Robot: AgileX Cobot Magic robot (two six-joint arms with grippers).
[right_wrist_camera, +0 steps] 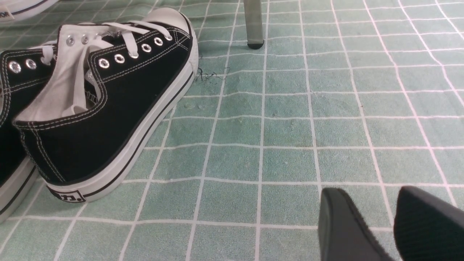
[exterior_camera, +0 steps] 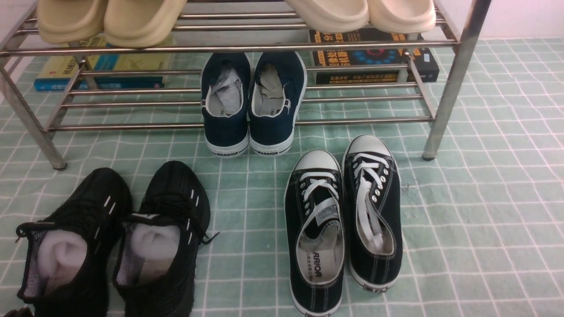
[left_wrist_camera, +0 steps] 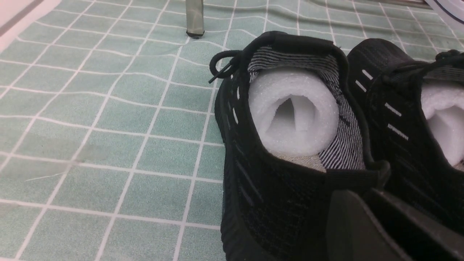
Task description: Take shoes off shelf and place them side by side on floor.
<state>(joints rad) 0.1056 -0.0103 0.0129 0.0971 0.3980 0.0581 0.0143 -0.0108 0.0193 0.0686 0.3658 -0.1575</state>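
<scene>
Beside left shoe's (left_wrist_camera: pixel 290 174) heel, left tool (left_wrist_camera: pixel 366 217), seemingly closed.

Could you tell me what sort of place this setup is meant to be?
Probably a mock home entryway: a metal shoe rack holding slippers, with sneaker pairs on a green gridded floor.

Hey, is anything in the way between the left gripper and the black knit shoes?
No, nothing visible. The left gripper sits right at the heel of the left-hand one of the shoes, which already stand side by side on the floor.
</scene>
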